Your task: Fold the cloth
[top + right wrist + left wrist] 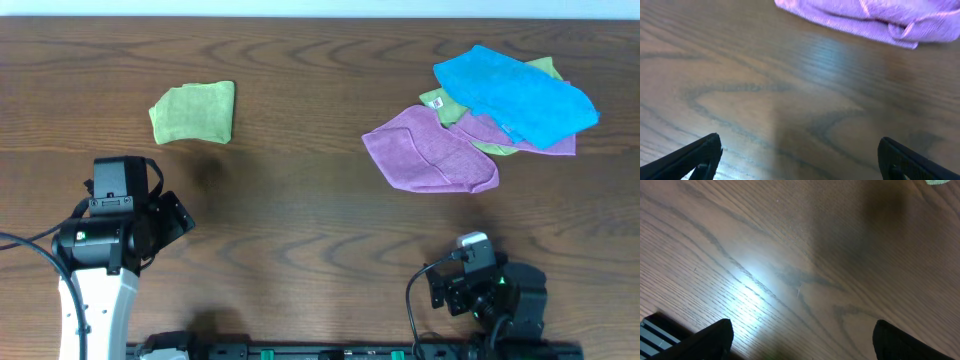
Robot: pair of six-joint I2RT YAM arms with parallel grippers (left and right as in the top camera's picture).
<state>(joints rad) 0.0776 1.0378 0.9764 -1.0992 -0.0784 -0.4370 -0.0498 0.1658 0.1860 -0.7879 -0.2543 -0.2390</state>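
A folded green cloth [194, 111] lies at the back left of the table; its edge shows at the top of the left wrist view [941, 182]. A pile at the back right holds a purple cloth [430, 152], a blue cloth [515, 95] and another green cloth [443, 101]. The purple cloth also shows in the right wrist view [875, 17]. My left gripper [802, 340] is open and empty over bare wood, near the front left. My right gripper [800, 157] is open and empty near the front right, short of the purple cloth.
The brown wooden table [300, 200] spreads between the folded cloth and the pile. A black rail [350, 351] runs along the front edge by the arm bases.
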